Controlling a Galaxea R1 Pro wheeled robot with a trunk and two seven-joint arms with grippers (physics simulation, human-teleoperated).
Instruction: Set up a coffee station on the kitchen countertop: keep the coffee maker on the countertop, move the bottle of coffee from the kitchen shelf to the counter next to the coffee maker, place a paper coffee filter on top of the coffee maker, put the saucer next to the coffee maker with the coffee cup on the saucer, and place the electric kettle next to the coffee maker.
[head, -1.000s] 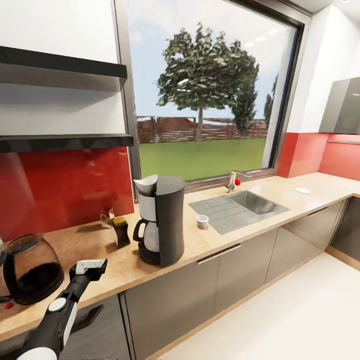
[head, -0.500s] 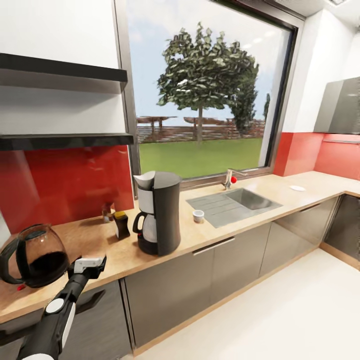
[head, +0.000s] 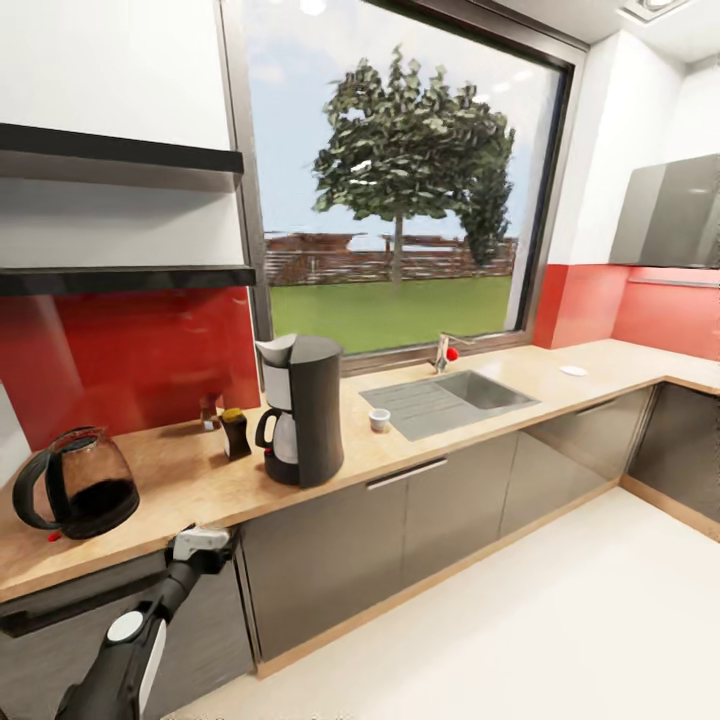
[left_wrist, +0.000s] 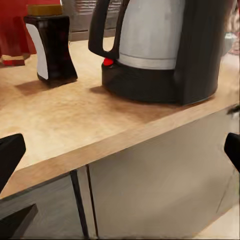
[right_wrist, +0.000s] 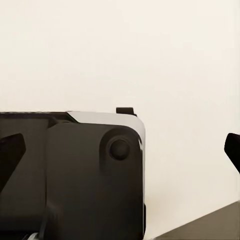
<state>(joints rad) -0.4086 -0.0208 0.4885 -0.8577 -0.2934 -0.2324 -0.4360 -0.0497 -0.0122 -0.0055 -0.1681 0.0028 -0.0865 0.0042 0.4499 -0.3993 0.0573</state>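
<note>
The dark grey coffee maker (head: 300, 410) stands on the wood-look kitchen countertop (head: 180, 480), with a pale cone-shaped piece at its top front. The small brown bottle of coffee (head: 236, 432) stands just left of it and appears again in the left wrist view (left_wrist: 50, 47) beside the coffee maker's base (left_wrist: 150, 75). Far left on the counter is the glass electric kettle (head: 80, 485). The tiny white coffee cup (head: 379, 420) sits near the sink, and the white saucer (head: 574, 371) lies far right. My left gripper (head: 203, 545) (left_wrist: 120, 150) hangs open below the counter's edge. The right gripper (right_wrist: 120, 150) is open and holds nothing.
A steel sink (head: 450, 395) with a tap is set into the counter under a large window. Two dark shelves hang on the left wall, the lower one (head: 120, 278) above the red backsplash. Dark cabinet fronts (head: 400, 530) run below. Pale floor (head: 520, 640) spreads to the right.
The whole view has pulled back from the counter, so the camera moved. My left gripper now sits lower, in front of the cabinet instead of over the countertop.
</note>
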